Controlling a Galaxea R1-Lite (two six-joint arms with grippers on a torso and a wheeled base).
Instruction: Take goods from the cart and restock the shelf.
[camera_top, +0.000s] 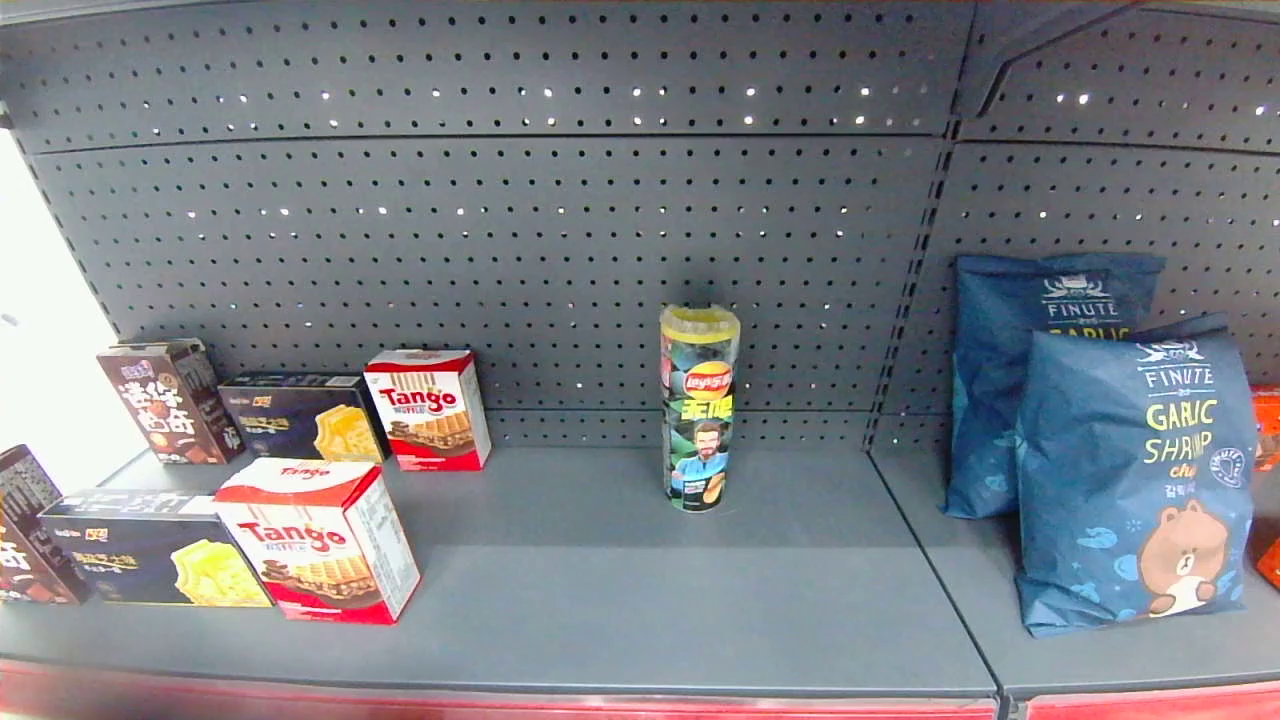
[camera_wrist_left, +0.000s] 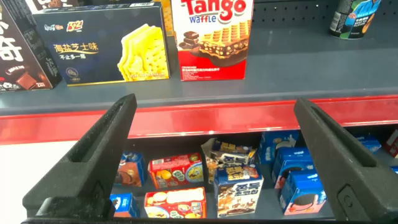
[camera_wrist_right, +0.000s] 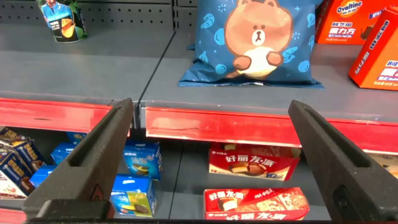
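Observation:
A tall chips can (camera_top: 699, 408) stands upright alone near the back of the grey shelf (camera_top: 640, 600); its base also shows in both wrist views (camera_wrist_left: 352, 17) (camera_wrist_right: 62, 20). My left gripper (camera_wrist_left: 214, 162) hangs open in front of the shelf's red edge, below the wafer box (camera_wrist_left: 214, 38) and dark biscuit box (camera_wrist_left: 99, 45), with nothing between its fingers. My right gripper (camera_wrist_right: 214, 162) is open and empty too, in front of the red edge below the blue bear-printed snack bag (camera_wrist_right: 254, 40).
Wafer and biscuit boxes (camera_top: 320, 540) stand in two rows at the shelf's left. Two blue bags (camera_top: 1130, 480) lean at the right past a divider, orange boxes (camera_wrist_right: 357, 31) beyond. Lower shelves hold several snack boxes (camera_wrist_left: 239, 180) (camera_wrist_right: 255, 162). Open shelf floor surrounds the can.

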